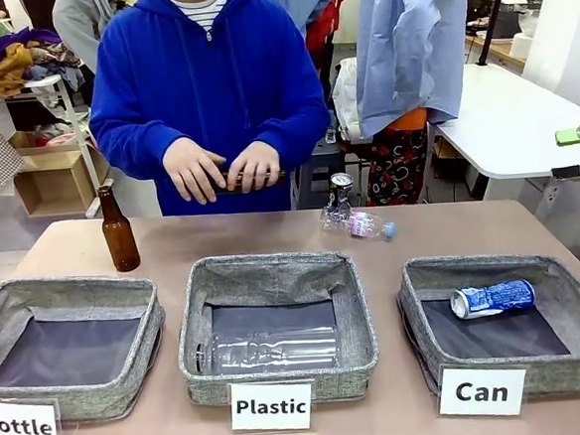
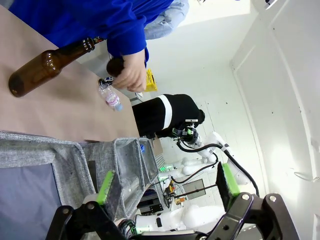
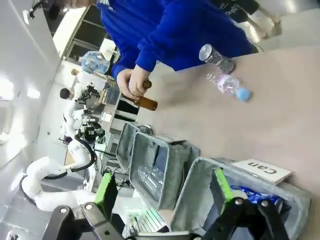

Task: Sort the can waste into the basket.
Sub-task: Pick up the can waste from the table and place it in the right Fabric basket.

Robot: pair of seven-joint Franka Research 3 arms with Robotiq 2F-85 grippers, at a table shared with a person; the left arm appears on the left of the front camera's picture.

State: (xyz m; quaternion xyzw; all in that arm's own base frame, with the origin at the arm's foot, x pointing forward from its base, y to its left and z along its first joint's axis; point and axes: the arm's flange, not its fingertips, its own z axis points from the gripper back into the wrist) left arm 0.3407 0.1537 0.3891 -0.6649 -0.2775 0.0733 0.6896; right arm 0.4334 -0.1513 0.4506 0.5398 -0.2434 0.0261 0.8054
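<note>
White "Can" card [image 1: 481,391] fronts the grey basket [image 1: 575,302] at the tan surface's [image 1: 222,237] near right corner, holding a dented blue-and-white can [image 1: 492,299] on its side, while the crushed can [image 1: 341,187] sits by the far edge, heaped clothes [image 1: 0,54] lie behind, and the left pincer [image 2: 167,184] and right pincer [image 3: 163,186] both gape wide, empty.

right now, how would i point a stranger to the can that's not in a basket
Find the grey basket with the "Can" card, rightmost of three. Past its far left corner sits the crushed can beside a small clear plastic bottle lying down. The can is dark, crumpled metal with a round silver top; the bottle is see-through with a blue cap.
</note>
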